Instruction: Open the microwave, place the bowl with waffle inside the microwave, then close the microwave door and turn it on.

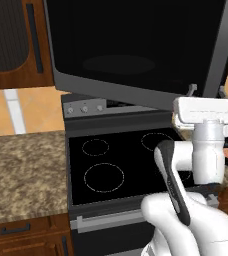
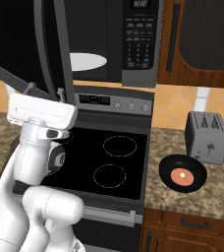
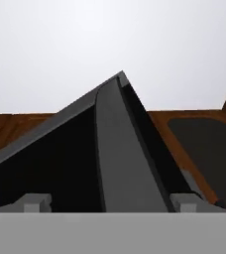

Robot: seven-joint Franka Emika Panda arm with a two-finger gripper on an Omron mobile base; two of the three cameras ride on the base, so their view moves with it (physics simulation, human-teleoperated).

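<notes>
Microwave (image 2: 133,44): mounted above the stove, cavity exposed, white turntable plate (image 2: 87,61) visible inside, keypad at right.
Microwave door (image 1: 136,50): swung wide open, black glass panel jutting out over the cooktop toward the robot; grey bar handle (image 3: 122,163) seen close up in the hand view, running between the fingertips.
Gripper (image 3: 109,202): pointed upward just under the door's lower edge, jaws spread wide and released, straddling the handle without clamping it.
Bowl (image 2: 182,173): black, resting on the granite counter (image 2: 182,202) right of the stove, just in front of the toaster.
Waffle (image 2: 180,175): reddish-orange disc lying flat in the bowl.
Toaster (image 2: 207,135): small, grey, behind the bowl near the wall.
Stove (image 2: 114,162): black glass top with ring burners, knob panel at rear, directly below the open door.
Obstruction: open door hanging between the arm and the cavity, covering the upper part of the left base view.
Cabinets (image 2: 202,39): brown wood either side of the microwave.
</notes>
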